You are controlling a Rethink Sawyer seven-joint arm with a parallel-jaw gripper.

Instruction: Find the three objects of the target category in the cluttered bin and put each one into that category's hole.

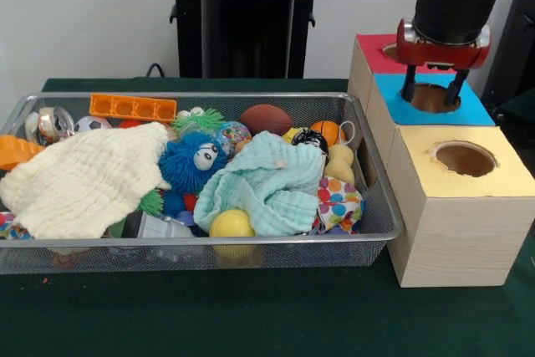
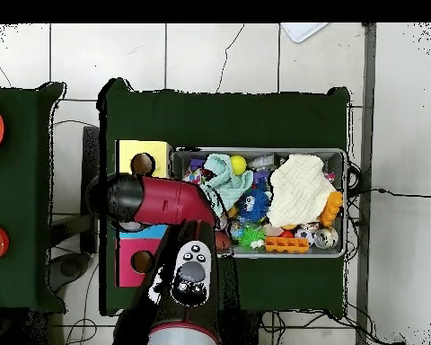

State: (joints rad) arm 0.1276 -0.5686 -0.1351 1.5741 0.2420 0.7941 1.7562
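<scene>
Overhead, the empty, spread claw (image 1: 433,94) hangs above the blue hole (image 1: 435,99); at three o'clock, cloths (image 1: 84,177) smother the bin (image 1: 201,250) toys.

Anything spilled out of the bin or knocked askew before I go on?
Nothing stands out. The wire bin sits square beside the three hole boxes, with the toys and both cloths inside its walls. The claw hangs open and empty over the blue box's hole. The yellow box's hole is unblocked.

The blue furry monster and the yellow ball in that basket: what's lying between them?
In the front view, a rumpled mint green cloth fills most of the stretch from the blue furry monster to the yellow ball.
</scene>
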